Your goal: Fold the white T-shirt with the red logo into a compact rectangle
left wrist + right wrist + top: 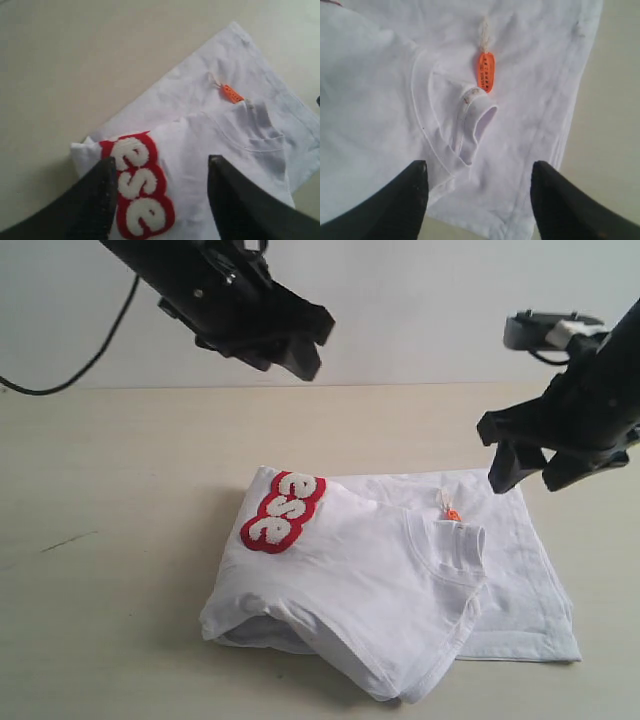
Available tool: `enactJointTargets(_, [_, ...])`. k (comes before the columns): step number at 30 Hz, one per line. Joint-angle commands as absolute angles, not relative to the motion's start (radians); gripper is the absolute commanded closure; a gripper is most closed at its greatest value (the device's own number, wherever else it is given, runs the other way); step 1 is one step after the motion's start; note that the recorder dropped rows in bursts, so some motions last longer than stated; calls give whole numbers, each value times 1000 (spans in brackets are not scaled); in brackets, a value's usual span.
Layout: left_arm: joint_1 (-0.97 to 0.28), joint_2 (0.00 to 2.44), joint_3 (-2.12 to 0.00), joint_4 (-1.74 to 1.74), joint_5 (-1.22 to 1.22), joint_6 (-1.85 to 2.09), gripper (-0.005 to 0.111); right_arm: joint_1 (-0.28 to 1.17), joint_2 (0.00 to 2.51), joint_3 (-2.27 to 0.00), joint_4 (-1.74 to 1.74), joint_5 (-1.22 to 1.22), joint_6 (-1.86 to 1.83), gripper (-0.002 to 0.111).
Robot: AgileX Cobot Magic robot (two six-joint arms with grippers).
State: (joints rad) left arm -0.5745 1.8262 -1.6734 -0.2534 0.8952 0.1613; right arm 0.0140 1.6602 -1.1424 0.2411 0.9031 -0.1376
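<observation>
— What do we enter first, nearest us?

— The pale table (110, 640). We record a wide bare stretch to the left of the white T-shirt (380, 590), a narrower one to its right, and open top behind it.

— And the shirt itself?

— Item: it lies mid-table, folded over on itself. The near fold bulges loosely and reaches almost to the bottom of our exterior view. The red logo (283, 512) sits on the upper layer at the left fold, showing only "ese". The ribbed collar (458, 545) turns up at the right. The orange neck tag (452, 513) is just behind it, on the flat lower layer.

— Grippers?

— Left gripper (298, 352): raised well above the logo, arm slanting down from the upper left, fingers (95, 200) spread, holding nothing. Right gripper (528, 478): hovering just over the shirt's far right corner near the tag, fingers (560, 200) parted, empty.

— Farthest?

— A black cable (70, 375) against the plain wall (400, 300).
</observation>
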Motion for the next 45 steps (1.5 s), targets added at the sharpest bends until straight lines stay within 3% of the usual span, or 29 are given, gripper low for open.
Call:
enactJointTargets(1, [-513, 1744, -1654, -245, 924, 164, 54, 11, 1767, -1140, 246, 860, -122, 49])
enactJointTargets(13, [-392, 1672, -1501, -258, 831, 230, 54, 0, 1983, -1146, 449, 726, -278, 49])
enactJointTargets(15, [-392, 1672, -1501, -258, 812, 229, 54, 1, 1997, -1146, 519, 733, -348, 59])
enactJointTargets(20, [-392, 1672, -1501, -258, 806, 229, 54, 1, 2026, -1146, 604, 740, -460, 99])
enactJointTargets(22, [-392, 1672, -1498, -258, 805, 229, 54, 0, 2022, -1151, 606, 747, -460, 108])
enactJointTargets(31, [-392, 1672, -1451, -258, 756, 230, 54, 0, 1836, -1247, 554, 863, -429, 108])
enactJointTargets(39, [-392, 1672, -1451, -258, 753, 230, 54, 0, 1679, -1265, 11, 868, -47, 108])
enactJointTargets(45, [-392, 1672, -1451, -258, 758, 230, 54, 0, 1697, -1249, -89, 832, 0, 108])
